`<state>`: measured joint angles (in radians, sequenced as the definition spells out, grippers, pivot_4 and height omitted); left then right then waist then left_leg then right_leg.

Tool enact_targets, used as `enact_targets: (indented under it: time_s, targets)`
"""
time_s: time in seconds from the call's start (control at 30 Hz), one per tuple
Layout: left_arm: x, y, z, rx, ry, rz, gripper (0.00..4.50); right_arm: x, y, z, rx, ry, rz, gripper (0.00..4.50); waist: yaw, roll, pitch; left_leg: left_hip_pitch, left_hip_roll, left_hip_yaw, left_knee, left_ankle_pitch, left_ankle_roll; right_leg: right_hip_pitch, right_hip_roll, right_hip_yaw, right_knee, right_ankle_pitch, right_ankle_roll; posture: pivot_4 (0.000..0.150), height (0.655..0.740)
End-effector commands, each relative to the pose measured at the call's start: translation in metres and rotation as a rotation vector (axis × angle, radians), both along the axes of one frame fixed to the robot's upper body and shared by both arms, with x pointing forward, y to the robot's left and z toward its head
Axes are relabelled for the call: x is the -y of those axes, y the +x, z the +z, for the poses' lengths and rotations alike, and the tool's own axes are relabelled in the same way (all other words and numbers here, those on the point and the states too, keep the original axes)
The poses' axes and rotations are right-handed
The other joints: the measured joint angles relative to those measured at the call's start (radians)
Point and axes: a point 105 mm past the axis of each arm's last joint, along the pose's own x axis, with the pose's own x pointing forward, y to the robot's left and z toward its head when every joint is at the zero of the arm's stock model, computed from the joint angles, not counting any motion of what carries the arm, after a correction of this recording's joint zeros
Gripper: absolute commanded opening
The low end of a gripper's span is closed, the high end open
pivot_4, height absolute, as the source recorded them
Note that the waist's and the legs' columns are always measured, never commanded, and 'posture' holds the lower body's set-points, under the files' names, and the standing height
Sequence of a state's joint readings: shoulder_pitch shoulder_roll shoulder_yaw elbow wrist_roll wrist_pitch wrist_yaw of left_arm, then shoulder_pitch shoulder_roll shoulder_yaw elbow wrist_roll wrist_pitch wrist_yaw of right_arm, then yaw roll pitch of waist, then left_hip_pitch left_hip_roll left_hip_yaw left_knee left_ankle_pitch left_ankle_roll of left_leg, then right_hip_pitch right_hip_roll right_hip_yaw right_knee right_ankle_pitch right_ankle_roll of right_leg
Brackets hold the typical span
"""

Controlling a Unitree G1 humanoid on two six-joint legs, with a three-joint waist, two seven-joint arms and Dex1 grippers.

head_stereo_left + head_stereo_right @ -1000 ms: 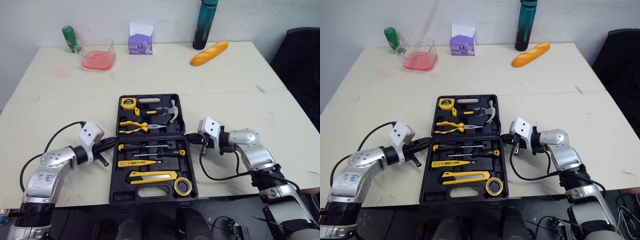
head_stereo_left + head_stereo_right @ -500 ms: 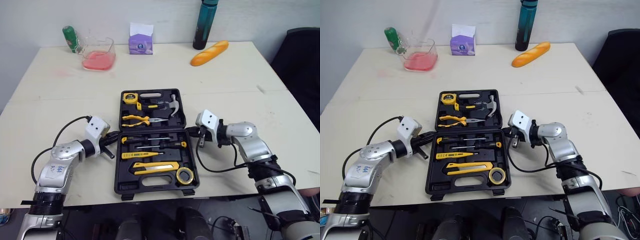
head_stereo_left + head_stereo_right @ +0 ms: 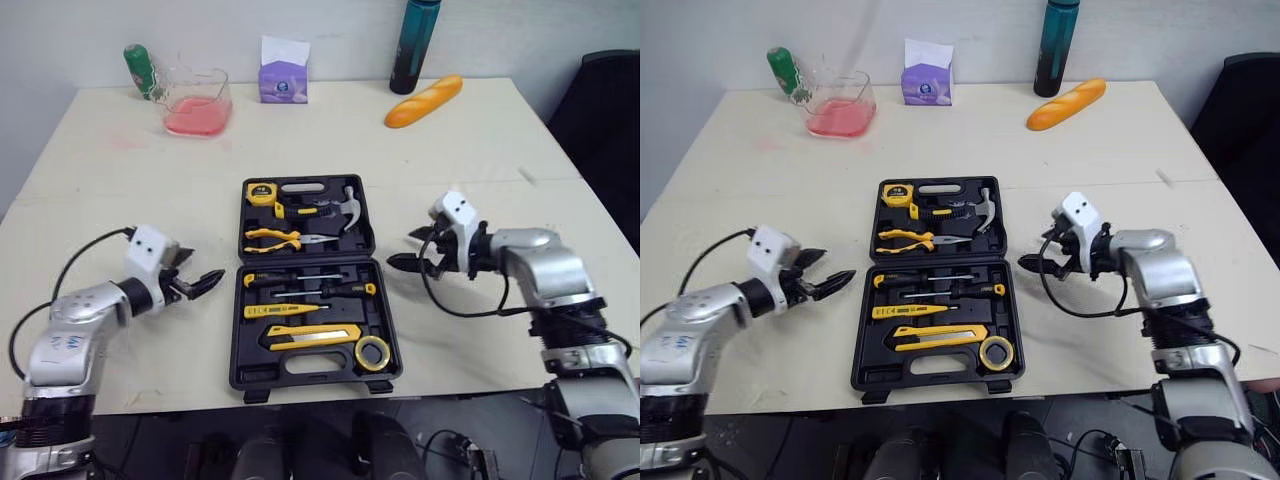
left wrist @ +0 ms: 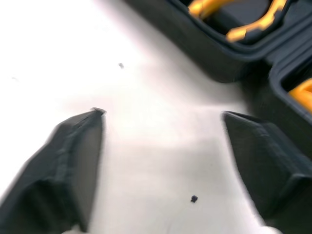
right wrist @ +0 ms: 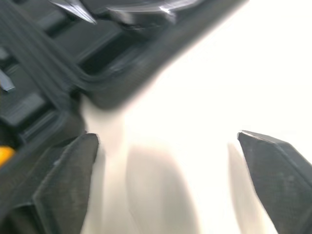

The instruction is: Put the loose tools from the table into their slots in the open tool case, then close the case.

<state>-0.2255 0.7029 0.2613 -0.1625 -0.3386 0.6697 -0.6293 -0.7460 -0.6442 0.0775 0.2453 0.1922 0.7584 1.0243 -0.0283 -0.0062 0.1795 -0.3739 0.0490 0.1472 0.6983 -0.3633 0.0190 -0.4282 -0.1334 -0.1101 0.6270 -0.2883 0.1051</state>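
Observation:
The black tool case lies open in the middle of the table. Its lid half holds a tape measure, a hammer and yellow pliers. Its near half holds screwdrivers, a yellow utility knife and a tape roll. My left gripper hangs open just left of the case, holding nothing. My right gripper stands open just right of the case, also holding nothing. In the wrist views, the left fingers and the right fingers are spread over bare table beside the case's edge.
At the back of the table stand a green bottle, a glass container of pink liquid, a purple tissue box and a dark teal bottle. A bread loaf lies at the back right. A black chair stands to the right.
Both grippers have gone from shut to open and drawn outward, away from the sides of the case. The case stays open but has shifted a little toward the back of the table.

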Motion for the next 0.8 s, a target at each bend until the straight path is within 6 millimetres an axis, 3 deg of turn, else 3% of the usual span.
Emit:
enact_targets:
  time_s: [0.03, 0.13, 0.2, 0.27, 0.4, 0.57, 0.8]
  targets:
    - [-0.005, -0.005, 0.024, -0.036, -0.023, 0.019, 4.46, 0.001, -0.01, 0.016, -0.1, -0.032, -0.009, 4.5, 0.0, 0.0, 0.0, 0.0, 0.0, 0.0, 0.0, 0.0, 0.0, 0.0, 0.0, 0.0, 0.0, 0.0, 0.0, 0.15, 0.74]
    - [0.001, 0.006, 0.049, -0.091, -0.125, 0.032, 4.46, -0.005, -0.008, 0.03, -0.259, 0.012, -0.105, 4.5, 0.0, -0.001, 0.001, 0.0, 0.0, 0.0, 0.0, 0.002, 0.0, -0.001, 0.0, 0.0, 0.001, 0.0, 0.0, 0.15, 0.74]
    - [0.007, 0.014, 0.055, -0.179, -0.182, 0.062, 4.46, -0.013, 0.0, 0.043, -0.286, 0.06, -0.16, 4.5, 0.0, -0.001, 0.001, 0.0, 0.0, 0.0, 0.0, 0.003, -0.001, -0.001, 0.0, 0.001, 0.002, 0.001, 0.0, 0.15, 0.74]
    - [0.012, 0.015, 0.046, -0.341, -0.176, 0.089, 4.46, -0.023, 0.004, 0.048, -0.304, 0.053, -0.165, 4.5, -0.002, 0.0, 0.001, 0.0, -0.001, 0.0, 0.0, 0.004, -0.002, -0.001, 0.001, 0.0, 0.003, 0.002, -0.001, 0.15, 0.74]
    - [0.016, 0.032, 0.055, -0.326, -0.228, 0.15, 4.46, -0.037, 0.014, 0.052, -0.307, 0.039, -0.185, 4.5, -0.002, -0.001, 0.001, 0.001, -0.004, 0.001, -0.006, 0.004, -0.002, -0.002, 0.003, -0.001, 0.0, 0.001, -0.001, 0.15, 0.74]
    - [0.018, 0.043, 0.044, -0.349, -0.16, 0.181, 4.46, -0.043, 0.031, 0.05, -0.275, -0.017, -0.247, 4.5, -0.004, -0.001, 0.001, -0.006, -0.006, 0.002, -0.006, 0.004, -0.003, -0.01, 0.003, -0.004, 0.0, 0.001, -0.001, 0.15, 0.74]
    - [0.024, 0.053, 0.04, -0.355, -0.202, 0.195, 4.46, -0.058, 0.036, 0.052, -0.28, 0.009, -0.247, 4.5, -0.01, -0.001, 0.001, -0.006, -0.005, 0.003, -0.004, 0.006, -0.005, -0.01, 0.004, -0.004, 0.002, 0.001, -0.001, 0.15, 0.74]
